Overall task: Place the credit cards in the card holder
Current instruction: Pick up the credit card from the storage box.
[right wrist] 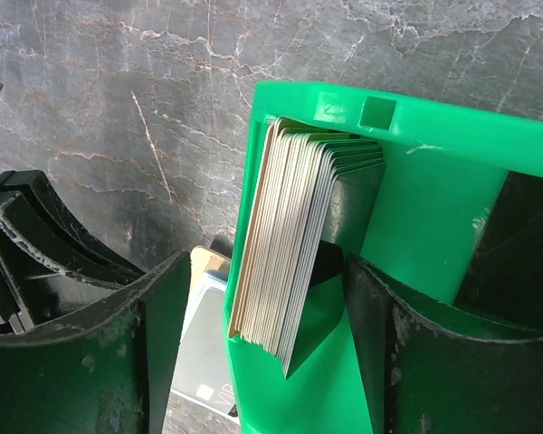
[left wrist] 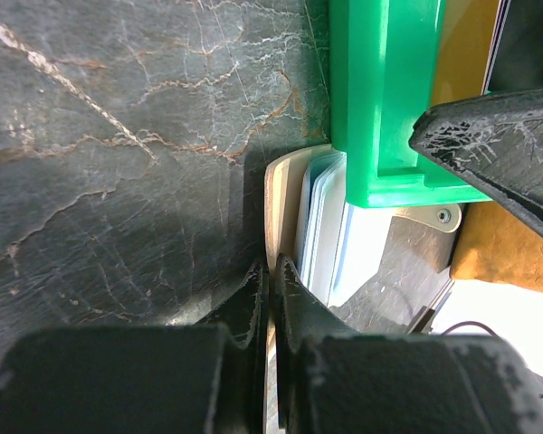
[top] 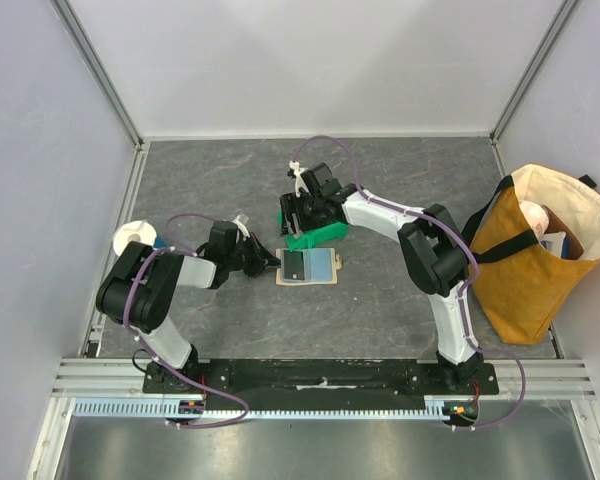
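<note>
Worktop (top: 390,320): left pincer (left wrist: 271,271) clamped on card holder (left wrist: 281,194) edge; right pincer (right wrist: 267,269) apart, straddling credit cards (right wrist: 294,217) standing on edge in green bin (right wrist: 434,181).

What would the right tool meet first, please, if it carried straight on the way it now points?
Most likely the stack of cards standing in the green bin: the right tool, open, straddles it. Depth is unclear, so the bin's wall might touch first.

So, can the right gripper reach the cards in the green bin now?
Probably yes: the right gripper is open and straddles the cards, though one wall of the bin also lies inside its jaws.
</note>
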Controlling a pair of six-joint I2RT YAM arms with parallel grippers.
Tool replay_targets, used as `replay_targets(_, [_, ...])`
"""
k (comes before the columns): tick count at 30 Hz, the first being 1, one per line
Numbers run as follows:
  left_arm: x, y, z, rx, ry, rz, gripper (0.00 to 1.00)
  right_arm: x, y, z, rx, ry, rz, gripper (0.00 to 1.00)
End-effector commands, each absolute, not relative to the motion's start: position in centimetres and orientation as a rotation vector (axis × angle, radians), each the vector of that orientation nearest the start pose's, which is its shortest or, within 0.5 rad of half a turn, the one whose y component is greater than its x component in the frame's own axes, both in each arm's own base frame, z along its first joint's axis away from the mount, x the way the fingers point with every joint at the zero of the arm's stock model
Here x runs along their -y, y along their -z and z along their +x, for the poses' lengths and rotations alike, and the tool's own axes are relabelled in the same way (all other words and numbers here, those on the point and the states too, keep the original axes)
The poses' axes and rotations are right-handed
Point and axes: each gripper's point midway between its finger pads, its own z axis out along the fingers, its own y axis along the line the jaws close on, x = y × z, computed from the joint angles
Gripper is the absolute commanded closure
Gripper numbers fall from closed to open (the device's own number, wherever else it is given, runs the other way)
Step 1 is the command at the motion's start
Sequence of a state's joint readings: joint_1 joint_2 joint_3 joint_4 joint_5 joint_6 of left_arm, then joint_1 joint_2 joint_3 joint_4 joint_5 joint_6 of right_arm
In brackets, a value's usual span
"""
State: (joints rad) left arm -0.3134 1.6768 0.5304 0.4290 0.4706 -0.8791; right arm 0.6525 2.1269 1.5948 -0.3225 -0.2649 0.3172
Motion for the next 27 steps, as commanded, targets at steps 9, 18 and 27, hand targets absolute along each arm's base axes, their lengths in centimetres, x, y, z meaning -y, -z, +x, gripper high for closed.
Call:
replay_targets(9, [19.5,1.5,29.1,-2.522,0.972,-0.442,0.98,-37.8,-11.1,38.9,-2.361,-0.816,-0.546,0.29])
replay_targets(18, [19.5,1.5,29.0,-2.523,0.973,-0.440,0.98,-37.7,-11.7,38.9,-2.350,-0.816,-0.544,0.34])
replay_targets(27, [19.5,1.5,29.0,-2.527,0.974,-0.443,0.98,-37.5,-11.4,39.0,-2.360,-0.808,-0.539,0.52])
